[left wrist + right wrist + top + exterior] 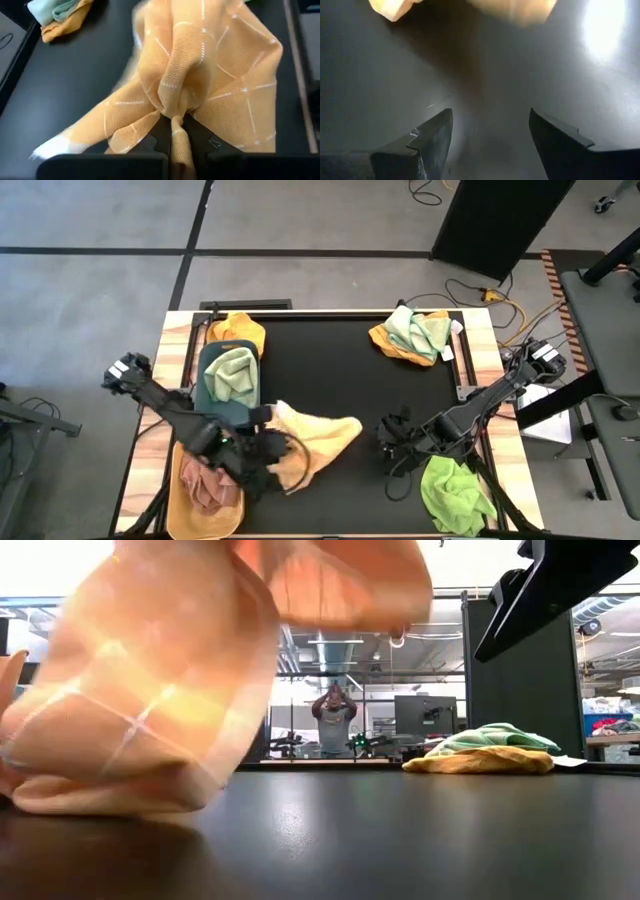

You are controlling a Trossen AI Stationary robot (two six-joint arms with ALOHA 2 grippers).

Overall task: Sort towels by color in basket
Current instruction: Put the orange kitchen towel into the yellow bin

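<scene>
Peach towel (200, 75) pinched by left gripper (172, 132) over black tabletop (330, 370), right gripper (490, 135) spread, workshop behind.

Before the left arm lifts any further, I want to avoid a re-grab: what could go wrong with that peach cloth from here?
1. The left gripper pinches only a bunched fold of the peach checked microfibre towel, so the fold might slip out.
2. Most of the towel trails across the black table mat toward the right gripper, open and empty nearby; it could snag there.
3. The orange basket already holds a salmon pink cloth; a trailing corner may hang over the rim.
</scene>
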